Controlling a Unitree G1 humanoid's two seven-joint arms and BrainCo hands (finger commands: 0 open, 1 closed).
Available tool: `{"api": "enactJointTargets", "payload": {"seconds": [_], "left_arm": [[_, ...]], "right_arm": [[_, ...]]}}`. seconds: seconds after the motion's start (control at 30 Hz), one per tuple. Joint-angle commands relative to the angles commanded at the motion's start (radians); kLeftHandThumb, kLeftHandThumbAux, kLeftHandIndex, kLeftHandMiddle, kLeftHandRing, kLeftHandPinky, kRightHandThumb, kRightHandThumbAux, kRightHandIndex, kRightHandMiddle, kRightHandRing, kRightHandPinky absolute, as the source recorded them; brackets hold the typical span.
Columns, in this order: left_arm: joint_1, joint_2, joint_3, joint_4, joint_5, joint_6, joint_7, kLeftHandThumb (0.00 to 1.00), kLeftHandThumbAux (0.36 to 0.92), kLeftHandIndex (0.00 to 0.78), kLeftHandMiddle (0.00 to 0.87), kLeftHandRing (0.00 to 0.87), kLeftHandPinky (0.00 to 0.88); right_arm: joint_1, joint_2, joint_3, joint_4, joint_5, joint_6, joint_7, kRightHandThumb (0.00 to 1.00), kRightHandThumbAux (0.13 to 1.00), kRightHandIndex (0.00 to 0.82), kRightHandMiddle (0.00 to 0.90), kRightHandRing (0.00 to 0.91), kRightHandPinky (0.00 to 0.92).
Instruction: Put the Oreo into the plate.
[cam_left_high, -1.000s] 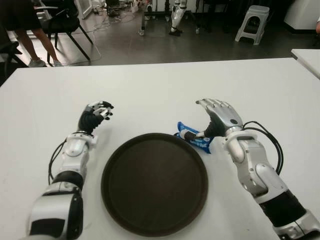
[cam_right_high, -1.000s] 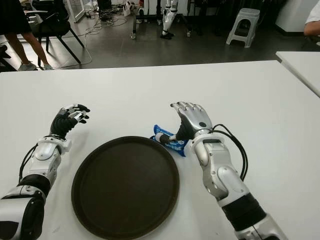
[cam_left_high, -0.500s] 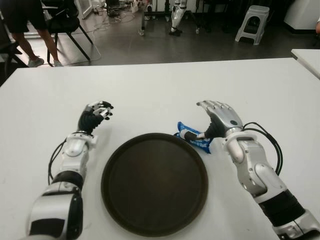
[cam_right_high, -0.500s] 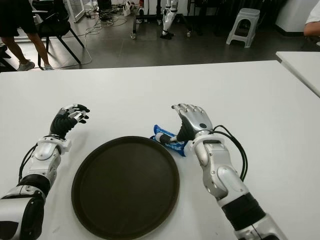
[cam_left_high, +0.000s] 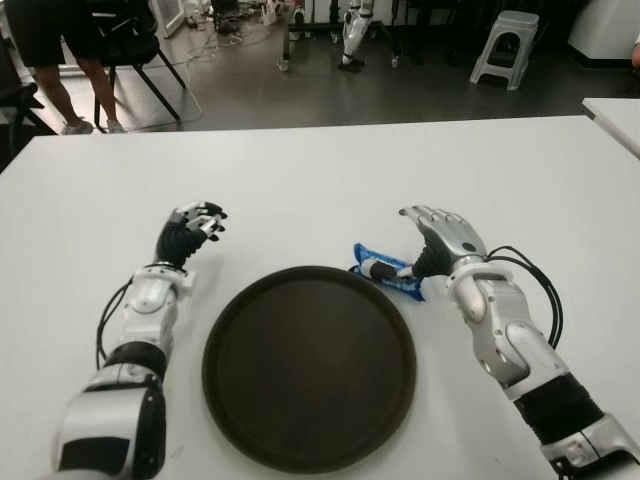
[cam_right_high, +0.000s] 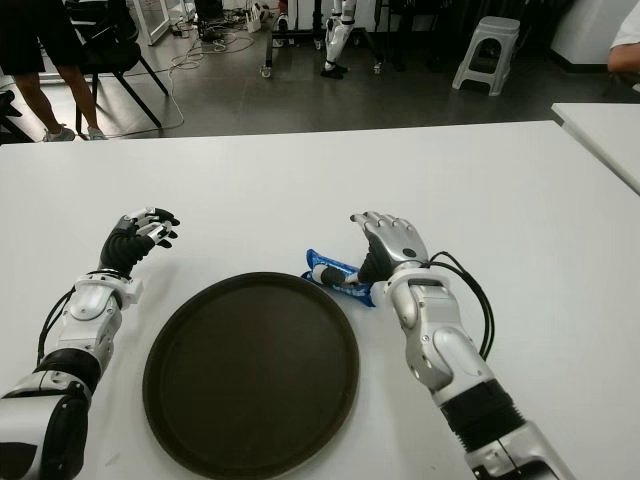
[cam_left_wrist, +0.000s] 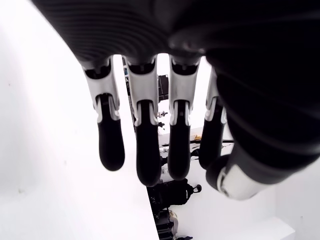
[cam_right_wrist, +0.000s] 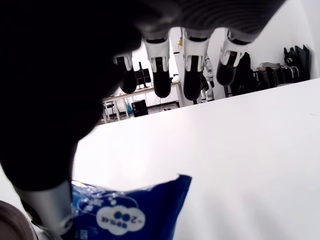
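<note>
The blue Oreo packet (cam_left_high: 388, 273) lies flat on the white counter (cam_left_high: 300, 170), just off the far right rim of the round dark brown plate (cam_left_high: 309, 366), near it but outside it; whether wrapper and rim touch I cannot tell from here; the plate sits between the robot's two forearms and holds nothing; the right hand (cam_left_high: 440, 242) is poised over the right end of the packet, palm down, its four fingers (cam_right_wrist: 193, 75) stretched forward and spread a little, apart from the wrapper, while the thumb (cam_right_wrist: 50, 205) comes down against the packet's near end; in the right wrist view the blue wrapper with its white print lies under the palm, and the fingers hang above bare counter beyond it, so the hand is spread rather than pinching the packet; the left hand (cam_left_high: 192, 231) shows well to the left of the plate, beyond its far left rim, wrist raised and fingers loosely curved; in the left wrist view those fingers (cam_left_wrist: 145, 155) hang side by side, holding nothing; a black cable (cam_left_high: 538, 290) loops beside the right forearm; beyond the counter's far edge a person's legs (cam_left_high: 62, 95) stand by a black chair (cam_left_high: 135, 50) at the left, and a grey stool (cam_left_high: 505, 45) stands on the floor at the right.
</note>
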Motion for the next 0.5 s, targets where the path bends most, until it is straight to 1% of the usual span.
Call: {"api": "enactJointTargets", "payload": {"seconds": [0.17,0.5], "left_arm": [[0.001,0.0,0.0,0.0,0.0,-0.002,-0.003,0.697,0.709,0.414,0.429,0.462,0.457],[0.002,-0.001,0.0,0.0,0.002,0.001,0.004,0.697,0.709,0.416,0.429,0.459,0.447]], "right_arm": [[-0.011,0.001,0.004,0.024,-0.003,0.005,0.004,0.0,0.742,0.093,0.11,0.105,0.075],[-0.012,0.001,0.002,0.034,0.001,0.009,-0.003,0.0,0.737,0.087,0.105,0.096,0.072]]}}
